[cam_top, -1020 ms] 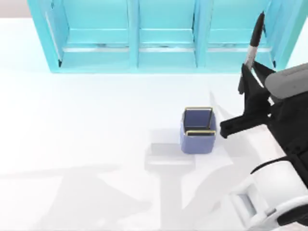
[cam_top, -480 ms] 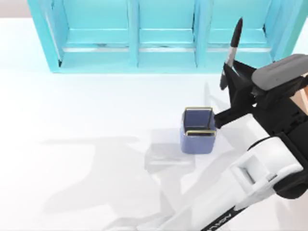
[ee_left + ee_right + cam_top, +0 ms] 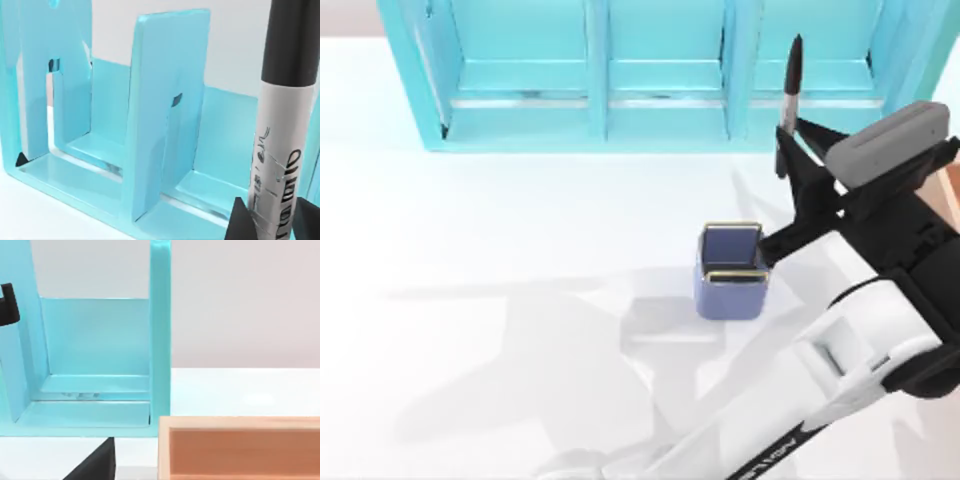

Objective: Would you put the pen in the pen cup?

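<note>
Black cap up, the pen [image 3: 790,85] is standing nearly upright in our left gripper [image 3: 790,160], with the jaws pinching its lower barrel. In the left wrist view you can see the white-grey middle of the pen [image 3: 282,150] with its dark print, and the two dark jaw tips hugging it on either side.

From the top view, the pen sits toward the tabletop's [image 3: 500,230] right side, in front of the right-hand bay of the big turquoise shelf unit [image 3: 660,110]. It's lifted clear of the surface.

The pen cup [image 3: 731,272] is the little blue-purple square one with the gold rim. It stands on the tabletop near the middle, a bit left of the gripper and nearer to us. The pen isn't over its opening.

Our right arm is off at the right by the orange-tan box [image 3: 240,445], and its wrist view looks across the box at the shelf's end.
</note>
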